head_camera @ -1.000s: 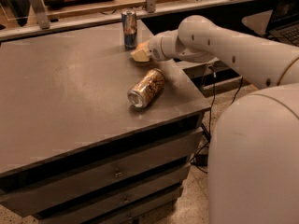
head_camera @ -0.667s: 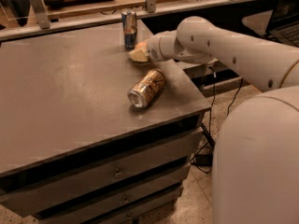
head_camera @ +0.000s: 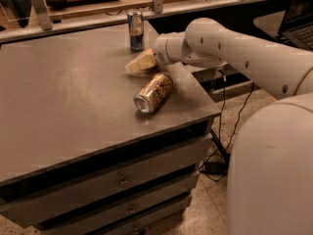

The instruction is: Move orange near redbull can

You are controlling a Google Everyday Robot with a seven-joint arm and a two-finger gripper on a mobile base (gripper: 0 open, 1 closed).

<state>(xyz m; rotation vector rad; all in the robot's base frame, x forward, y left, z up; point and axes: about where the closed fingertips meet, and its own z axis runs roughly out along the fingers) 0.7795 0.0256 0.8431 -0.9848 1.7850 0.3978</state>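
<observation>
The redbull can [head_camera: 135,31], slim and blue-and-silver, stands upright near the far edge of the grey table [head_camera: 63,102]. My gripper [head_camera: 140,62], pale yellowish at the end of the white arm [head_camera: 230,48], sits low over the table just in front of and slightly right of the can. The orange does not show; it is hidden or out of view. A gold-brown can [head_camera: 153,92] with white patterning lies on its side just in front of the gripper.
The table's right edge [head_camera: 195,89] runs under the arm, with drawers [head_camera: 122,180] below. A rail and shelf [head_camera: 98,4] stand behind the table. Cables [head_camera: 220,146] hang to the floor at the right. My white base [head_camera: 274,170] fills the lower right.
The gripper has shifted slightly left. The redbull can and the gold-brown can have not moved.
</observation>
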